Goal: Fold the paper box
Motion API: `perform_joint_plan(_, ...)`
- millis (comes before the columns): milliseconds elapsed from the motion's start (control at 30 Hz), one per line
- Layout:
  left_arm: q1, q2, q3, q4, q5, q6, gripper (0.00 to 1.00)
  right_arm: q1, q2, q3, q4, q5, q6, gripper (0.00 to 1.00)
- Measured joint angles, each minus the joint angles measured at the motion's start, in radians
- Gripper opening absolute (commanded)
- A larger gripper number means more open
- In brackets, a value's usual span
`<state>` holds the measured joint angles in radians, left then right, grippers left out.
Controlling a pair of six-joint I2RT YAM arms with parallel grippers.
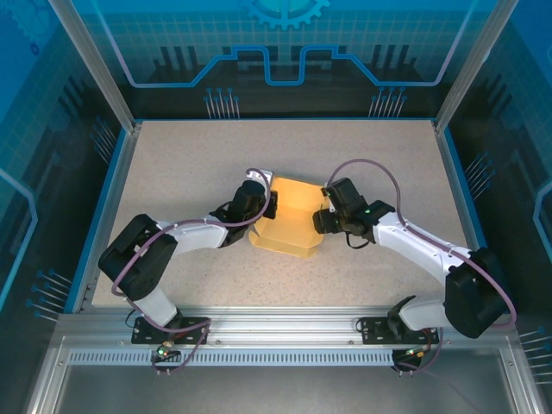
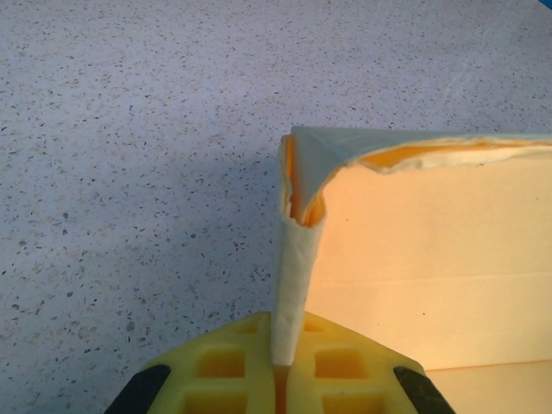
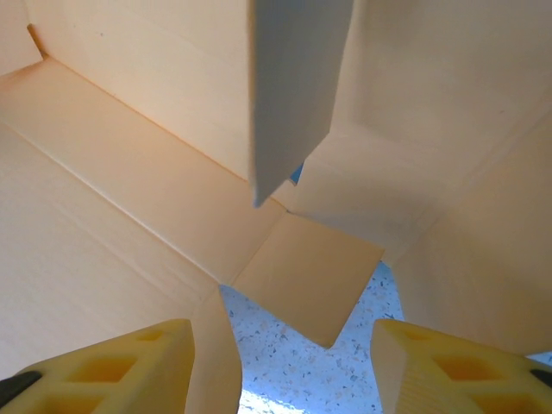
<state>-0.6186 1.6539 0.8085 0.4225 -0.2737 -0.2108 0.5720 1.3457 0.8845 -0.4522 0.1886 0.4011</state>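
paper box [image 1: 289, 226]: pale yellow card, half-raised, mid-worktop [image 1: 172, 164] between my arms. left hand [image 2: 280, 379]: clamped on one upright wall, steadying it, i judge. right hand [image 3: 285, 362]: spread apart inside the open end, gripping nothing, placed to press flaps.

Pale yellow paper box [image 1: 289, 220], speckled beige table [image 1: 190, 168], blue walls [image 1: 285, 52]

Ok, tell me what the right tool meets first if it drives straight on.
Probably an inner flap of the paper box, just ahead of the open right tool; depth is unclear.
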Motion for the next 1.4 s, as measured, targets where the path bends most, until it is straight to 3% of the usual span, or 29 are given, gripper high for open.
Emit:
perform_joint_plan(733, 0.0, 0.0, 0.0, 0.0, 0.001, 0.0, 0.0, -0.03, 0.0, -0.06, 0.152, -0.15, 0.045, 0.57)
perform_joint_plan(1400, 0.0, 0.0, 0.0, 0.0, 0.001, 0.0, 0.0, 0.021, 0.078, 0.004, 0.204, -0.172, 0.043, 0.56)
